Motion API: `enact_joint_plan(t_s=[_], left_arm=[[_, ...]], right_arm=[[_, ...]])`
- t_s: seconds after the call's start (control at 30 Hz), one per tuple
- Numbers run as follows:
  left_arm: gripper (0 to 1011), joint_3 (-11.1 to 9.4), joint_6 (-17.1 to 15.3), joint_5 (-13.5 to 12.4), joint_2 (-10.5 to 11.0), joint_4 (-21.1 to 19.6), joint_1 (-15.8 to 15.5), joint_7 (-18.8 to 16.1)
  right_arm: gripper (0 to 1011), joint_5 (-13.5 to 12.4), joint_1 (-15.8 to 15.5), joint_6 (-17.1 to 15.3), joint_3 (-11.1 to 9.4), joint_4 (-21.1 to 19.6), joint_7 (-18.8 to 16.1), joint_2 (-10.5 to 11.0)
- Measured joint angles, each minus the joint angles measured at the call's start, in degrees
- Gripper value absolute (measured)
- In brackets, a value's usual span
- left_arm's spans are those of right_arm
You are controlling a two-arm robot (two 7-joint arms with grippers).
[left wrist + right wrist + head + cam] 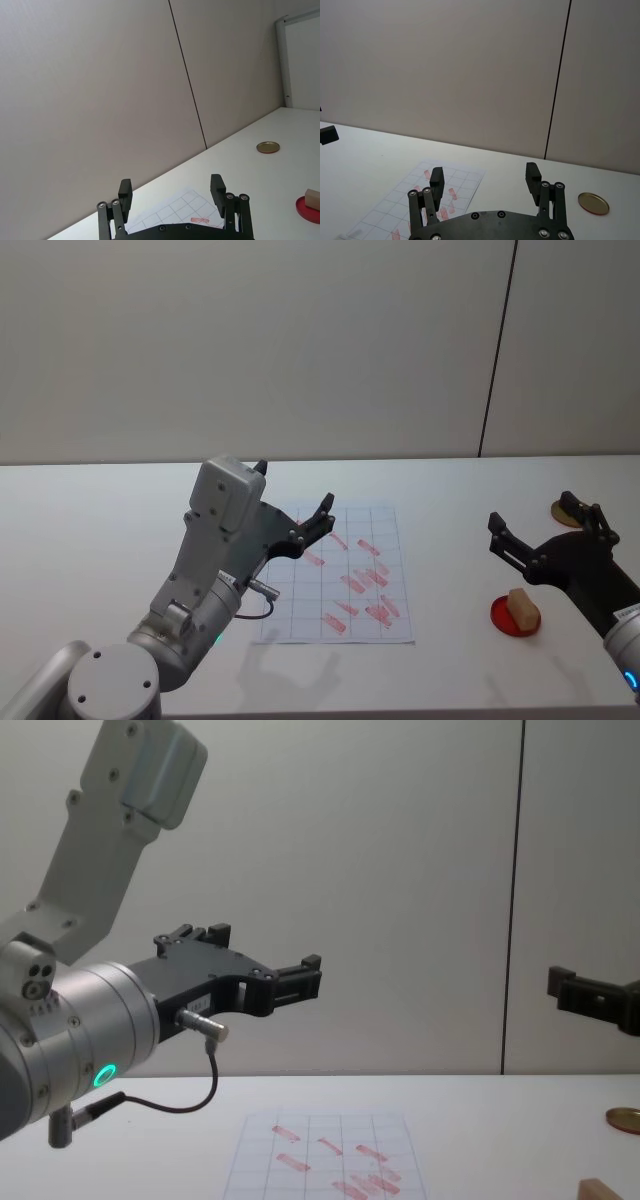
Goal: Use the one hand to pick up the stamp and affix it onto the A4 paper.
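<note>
1. The left claw (171,184) hangs open and idle above the paper's left edge.
2. The paper (340,575) lies flat mid-desk (100,540). Its red marks crowd the lower right, so the upper-left squares look freest.
3. The stamp (523,608) rests on a red pad (501,617), front right.
4. The right claw (532,512) hovers open just behind it. It should descend straight, close across the block's narrow sides and lift level.
5. The gold lid (593,203) holds nothing.

The stamp (523,608) on the red pad (502,621) has bare table (100,540) on every side, and its top is exposed. The right gripper (530,512) hangs just behind it, jaws apart. The left gripper (295,485), jaws apart, hangs high over the A4 paper (345,580) at its left edge; the sheet's right half lies uncovered.
</note>
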State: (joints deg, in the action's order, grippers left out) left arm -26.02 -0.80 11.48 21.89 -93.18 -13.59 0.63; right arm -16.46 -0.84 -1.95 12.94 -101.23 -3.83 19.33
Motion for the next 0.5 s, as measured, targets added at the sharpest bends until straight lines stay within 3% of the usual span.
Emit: enact_joint_plan(t_s=[0.2, 0.5], left_arm=[[993, 0.0, 0.0, 0.0, 0.0, 0.0, 0.0, 0.0], [993, 0.0, 0.0, 0.0, 0.0, 0.0, 0.0, 0.0]], right_arm=[[1001, 0.43, 0.05, -0.53, 0.12, -0.4, 0.44, -0.28], [1001, 3.43, 0.62, -4.81, 1.26, -2.12, 3.11, -2.05]])
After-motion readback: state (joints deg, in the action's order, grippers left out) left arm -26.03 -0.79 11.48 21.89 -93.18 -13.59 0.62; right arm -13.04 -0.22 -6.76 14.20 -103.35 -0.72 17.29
